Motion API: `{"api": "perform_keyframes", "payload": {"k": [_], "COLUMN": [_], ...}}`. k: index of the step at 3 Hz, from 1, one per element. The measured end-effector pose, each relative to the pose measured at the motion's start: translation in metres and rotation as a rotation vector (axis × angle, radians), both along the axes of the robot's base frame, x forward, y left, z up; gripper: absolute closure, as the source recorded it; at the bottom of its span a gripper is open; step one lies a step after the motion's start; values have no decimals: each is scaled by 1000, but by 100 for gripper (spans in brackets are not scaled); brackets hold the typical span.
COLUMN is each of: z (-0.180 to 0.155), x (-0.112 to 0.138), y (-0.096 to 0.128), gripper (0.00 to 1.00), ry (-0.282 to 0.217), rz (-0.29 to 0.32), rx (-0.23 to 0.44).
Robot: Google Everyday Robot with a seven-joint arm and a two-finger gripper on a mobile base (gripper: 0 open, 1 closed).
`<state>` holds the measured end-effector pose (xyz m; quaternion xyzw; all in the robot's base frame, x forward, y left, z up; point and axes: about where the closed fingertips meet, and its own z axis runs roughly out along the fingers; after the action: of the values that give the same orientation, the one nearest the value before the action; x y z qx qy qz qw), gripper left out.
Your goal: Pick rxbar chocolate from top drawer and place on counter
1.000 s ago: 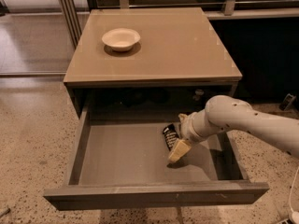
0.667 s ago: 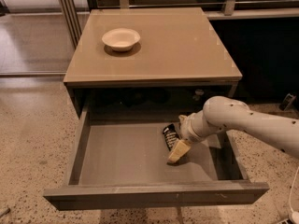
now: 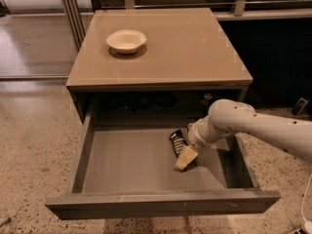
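The top drawer (image 3: 122, 165) is pulled wide open below the counter (image 3: 170, 48). The rxbar chocolate (image 3: 177, 142), a black bar with white lettering, lies flat on the drawer floor right of the middle. My gripper (image 3: 185, 159) reaches into the drawer from the right. Its pale fingertips point down and sit just in front of and beside the bar's near end. The white arm (image 3: 253, 126) comes in over the drawer's right wall. The bar rests on the drawer floor.
A white bowl (image 3: 126, 40) stands on the counter's back left. Metal rails (image 3: 73, 9) and dark shelving stand behind the cabinet. Speckled floor (image 3: 29, 140) lies left and right of the drawer. A cable (image 3: 307, 204) lies at the far right.
The gripper and arm have shifted only very slightly; the bar lies in the same place on the drawer floor.
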<state>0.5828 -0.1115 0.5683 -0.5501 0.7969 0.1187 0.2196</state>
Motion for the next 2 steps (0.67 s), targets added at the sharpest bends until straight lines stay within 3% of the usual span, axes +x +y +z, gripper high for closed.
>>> {"api": "perform_keyframes", "payload": {"k": [2], "z": [7], "x": [0], "y": [0], "gripper": [45], "ry": [19], "rz": [-5], "rx": [-4]}}
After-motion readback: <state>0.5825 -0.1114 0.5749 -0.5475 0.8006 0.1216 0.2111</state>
